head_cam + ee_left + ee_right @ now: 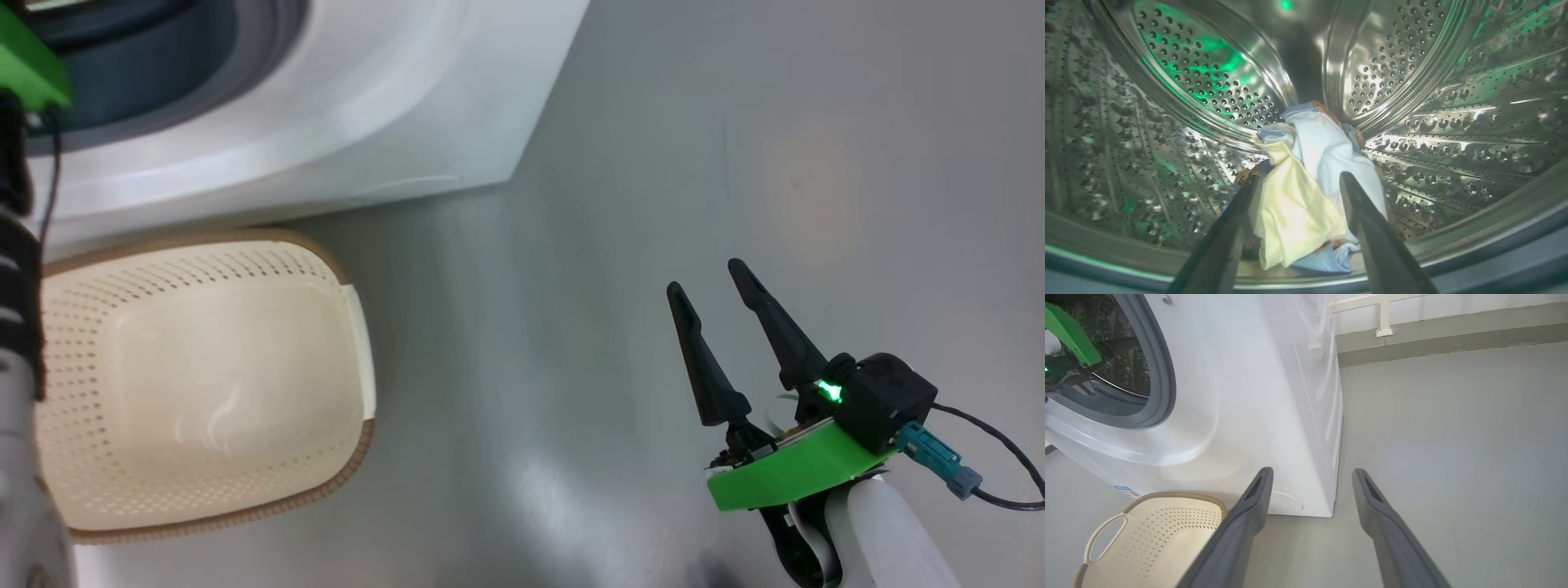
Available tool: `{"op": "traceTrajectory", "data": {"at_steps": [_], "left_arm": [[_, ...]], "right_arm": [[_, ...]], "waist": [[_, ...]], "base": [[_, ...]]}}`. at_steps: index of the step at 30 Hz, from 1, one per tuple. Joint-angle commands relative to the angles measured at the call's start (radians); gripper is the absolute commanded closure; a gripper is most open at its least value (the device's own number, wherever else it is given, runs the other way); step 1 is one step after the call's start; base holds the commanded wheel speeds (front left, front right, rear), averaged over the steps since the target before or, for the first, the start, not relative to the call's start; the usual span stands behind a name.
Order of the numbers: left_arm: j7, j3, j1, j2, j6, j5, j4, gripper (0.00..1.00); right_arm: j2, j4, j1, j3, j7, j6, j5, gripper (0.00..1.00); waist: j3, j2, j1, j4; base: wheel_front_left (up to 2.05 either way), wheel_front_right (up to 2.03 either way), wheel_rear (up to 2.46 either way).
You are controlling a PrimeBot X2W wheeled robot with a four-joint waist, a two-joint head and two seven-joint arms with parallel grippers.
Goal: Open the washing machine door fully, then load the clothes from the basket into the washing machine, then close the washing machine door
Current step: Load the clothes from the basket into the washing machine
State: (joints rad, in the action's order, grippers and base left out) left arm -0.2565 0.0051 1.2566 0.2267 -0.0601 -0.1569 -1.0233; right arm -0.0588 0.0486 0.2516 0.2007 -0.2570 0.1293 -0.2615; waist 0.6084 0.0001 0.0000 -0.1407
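Claw of left arm [1298, 178] inside drum [1453, 122]

No text can be read; the blue label [1126, 491] on the washing machine [1241, 396] is too small.

The clothes [1298, 196] lie bundled low in the steel drum of the white washing machine [367, 98]: cream over light blue, apparently with an orange-printed blue piece beneath. The cream perforated basket [82, 327] stands upright just before the machine.
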Motion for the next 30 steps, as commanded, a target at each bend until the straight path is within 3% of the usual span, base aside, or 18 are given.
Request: {"op": "traceTrajectory", "data": {"at_steps": [1,12,20,30], "left_arm": [[-0.005,0.011,-0.044,0.037,0.008,-0.011,0.046,0.00],[-0.005,0.038,-0.257,-0.015,0.020,-0.031,0.229,0.00],[-0.005,0.041,-0.505,-0.036,0.019,-0.021,0.431,0.00],[-0.005,0.096,-0.847,-0.054,0.054,-0.049,0.711,0.00]], "right_arm": [[0.004,-0.012,-0.017,0.016,-0.005,0.001,-0.011,0.00],[-0.002,0.021,-0.065,0.025,-0.005,0.001,-0.010,0.00],[0.000,0.039,-0.120,0.021,-0.005,0.001,-0.015,0.00],[0.005,0.046,-0.175,0.033,-0.005,0.001,-0.022,0.00]], "waist": [[-0.057,-0.0001,0.0000,0.030],[-0.196,-0.0001,0.0000,0.072],[-0.315,-0.0001,0.0000,0.089],[-0.419,-0.0001,0.0000,0.090]], "base": [[0.00,0.00,0.00],[0.00,0.00,0.00],[0.00,0.00,0.00],[0.00,0.00,0.00]]}}
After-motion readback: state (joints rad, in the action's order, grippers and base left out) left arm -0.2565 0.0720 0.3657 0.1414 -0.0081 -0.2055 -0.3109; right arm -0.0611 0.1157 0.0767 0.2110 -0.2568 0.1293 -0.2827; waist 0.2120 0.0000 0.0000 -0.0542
